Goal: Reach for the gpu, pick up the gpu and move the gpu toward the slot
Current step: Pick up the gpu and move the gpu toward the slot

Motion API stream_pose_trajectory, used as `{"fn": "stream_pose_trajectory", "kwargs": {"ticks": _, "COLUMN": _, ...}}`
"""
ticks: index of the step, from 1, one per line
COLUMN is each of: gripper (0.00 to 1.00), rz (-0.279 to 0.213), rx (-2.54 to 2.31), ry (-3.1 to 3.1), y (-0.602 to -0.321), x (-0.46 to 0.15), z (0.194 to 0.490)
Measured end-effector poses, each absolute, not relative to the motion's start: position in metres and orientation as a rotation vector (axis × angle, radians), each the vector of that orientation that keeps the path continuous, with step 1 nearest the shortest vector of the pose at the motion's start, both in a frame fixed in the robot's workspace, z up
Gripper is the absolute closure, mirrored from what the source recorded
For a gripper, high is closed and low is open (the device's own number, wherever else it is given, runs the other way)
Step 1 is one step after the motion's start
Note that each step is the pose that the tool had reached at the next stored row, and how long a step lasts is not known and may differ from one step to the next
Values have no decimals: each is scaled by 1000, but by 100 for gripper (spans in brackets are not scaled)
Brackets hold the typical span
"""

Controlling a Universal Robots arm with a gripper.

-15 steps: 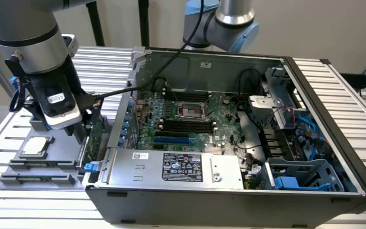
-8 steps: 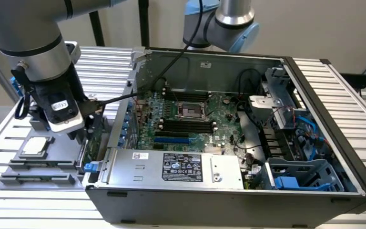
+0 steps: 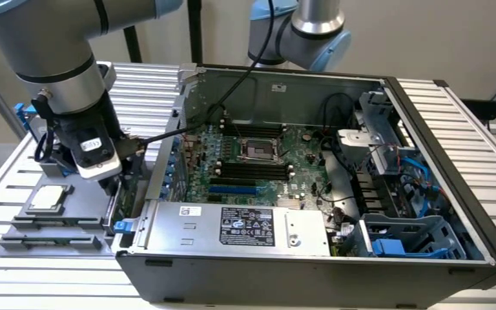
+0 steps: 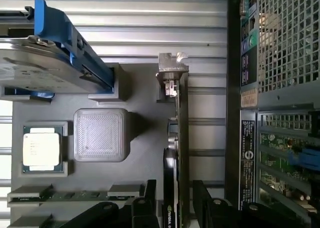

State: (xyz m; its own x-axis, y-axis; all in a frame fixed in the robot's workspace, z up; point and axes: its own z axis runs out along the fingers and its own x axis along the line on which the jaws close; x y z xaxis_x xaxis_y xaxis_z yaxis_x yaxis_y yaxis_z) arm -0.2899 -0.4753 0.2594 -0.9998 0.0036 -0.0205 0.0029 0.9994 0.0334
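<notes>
Straddling gpu, gripper jaws apart; exterior view: beside computer case.

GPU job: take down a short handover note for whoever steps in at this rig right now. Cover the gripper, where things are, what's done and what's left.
The gripper is open and low over the grey tray, with one finger on each side of the gpu.
The gpu stands on edge in the tray, metal bracket at the end away from the gripper. It sits just outside the computer case, on the exterior view's left.
Done: the reach.
Left: the pick-up, then the move toward the slot on the motherboard.
</notes>
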Motion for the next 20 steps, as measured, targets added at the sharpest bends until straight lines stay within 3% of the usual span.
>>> {"fn": "stream_pose_trajectory", "kwargs": {"ticks": 9, "gripper": 58, "rz": 3, "rx": 13, "ry": 3121, "y": -471, "x": -292, "z": 248}}
{"fn": "stream_pose_trajectory", "kwargs": {"ticks": 20, "gripper": 58, "rz": -1, "rx": 13, "ry": 3111, "y": -466, "x": -298, "z": 244}}
